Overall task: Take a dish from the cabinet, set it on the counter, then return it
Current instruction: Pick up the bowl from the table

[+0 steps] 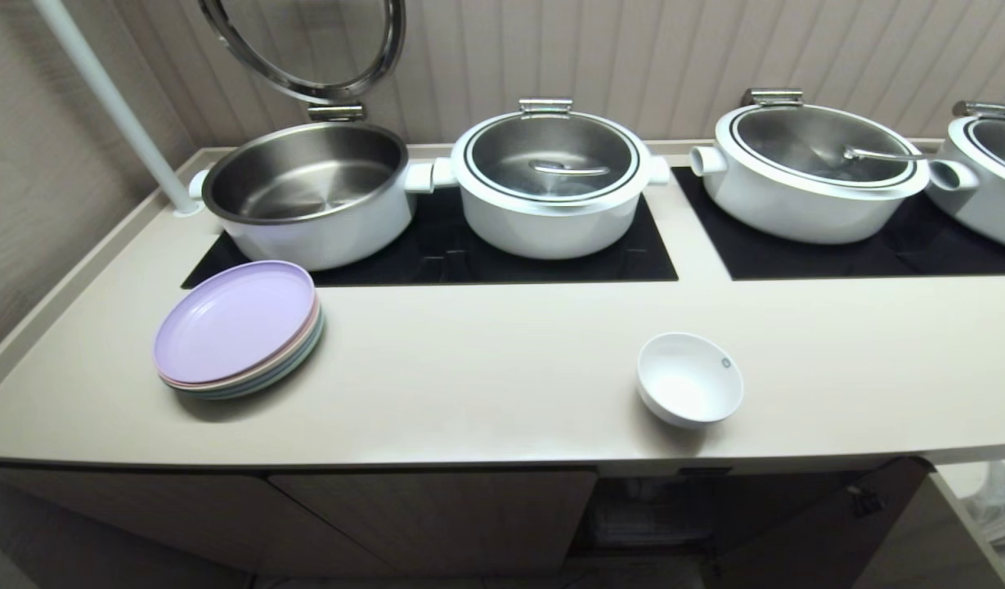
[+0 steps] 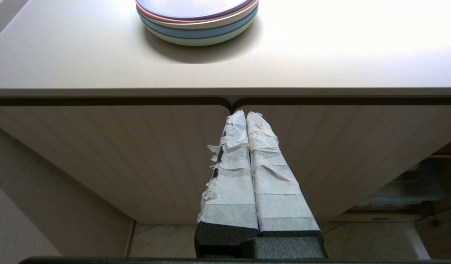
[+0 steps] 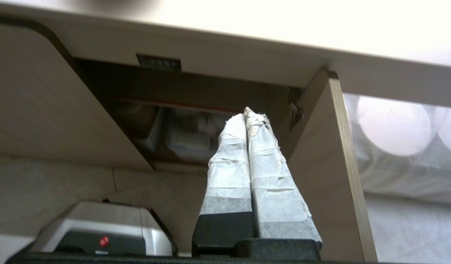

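Below the counter's front edge, both my grippers empty.
My right gripper (image 3: 246, 114) is pressed shut before the open cabinet (image 3: 181, 121), its black label (image 3: 158, 62) unreadable; left gripper (image 2: 246, 116) likewise closed. The dish (image 1: 689, 379) sits near the counter's (image 1: 486, 368) front edge.

Rightmost pot (image 1: 989, 176) cut off; cabinet (image 3: 181, 135) contents dim, blurred.

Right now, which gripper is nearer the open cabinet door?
Right. The right gripper, shut, sits low just beside the open door. The left gripper, shut, faces the closed doors below the plates.
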Robot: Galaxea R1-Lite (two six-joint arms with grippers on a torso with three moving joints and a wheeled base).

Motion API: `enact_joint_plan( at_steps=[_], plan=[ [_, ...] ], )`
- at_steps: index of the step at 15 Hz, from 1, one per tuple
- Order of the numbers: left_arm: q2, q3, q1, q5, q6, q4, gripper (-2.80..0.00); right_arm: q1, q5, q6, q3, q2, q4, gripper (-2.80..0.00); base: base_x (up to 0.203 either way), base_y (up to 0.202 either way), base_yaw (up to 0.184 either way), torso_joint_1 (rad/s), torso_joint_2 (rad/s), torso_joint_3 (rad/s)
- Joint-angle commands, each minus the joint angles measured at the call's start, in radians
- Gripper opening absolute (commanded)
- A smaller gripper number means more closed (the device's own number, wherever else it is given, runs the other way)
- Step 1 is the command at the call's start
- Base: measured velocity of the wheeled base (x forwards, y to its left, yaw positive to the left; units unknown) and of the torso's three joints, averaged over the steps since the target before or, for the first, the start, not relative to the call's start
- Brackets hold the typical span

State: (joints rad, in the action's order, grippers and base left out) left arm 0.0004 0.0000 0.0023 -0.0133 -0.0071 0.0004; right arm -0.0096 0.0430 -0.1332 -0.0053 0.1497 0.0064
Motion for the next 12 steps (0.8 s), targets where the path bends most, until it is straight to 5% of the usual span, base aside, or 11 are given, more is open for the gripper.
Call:
enact_joint_plan(
  at_steps=[1,12],
  plan=[
    [0.0,0.0,0.001,0.0,-0.001,0.0,-2.8,0.003,0.008,0.007,-0.001,-0.095,0.008,-2.8,0.0,0.0,0.0,0.0,0.0,0.0],
    [0.0,0.0,0.001,0.0,-0.001,0.001,-2.8,0.008,0.009,0.009,0.0,-0.15,0.004,-2.8,0.0,0.0,0.0,0.0,0.0,0.0]
  ],
)
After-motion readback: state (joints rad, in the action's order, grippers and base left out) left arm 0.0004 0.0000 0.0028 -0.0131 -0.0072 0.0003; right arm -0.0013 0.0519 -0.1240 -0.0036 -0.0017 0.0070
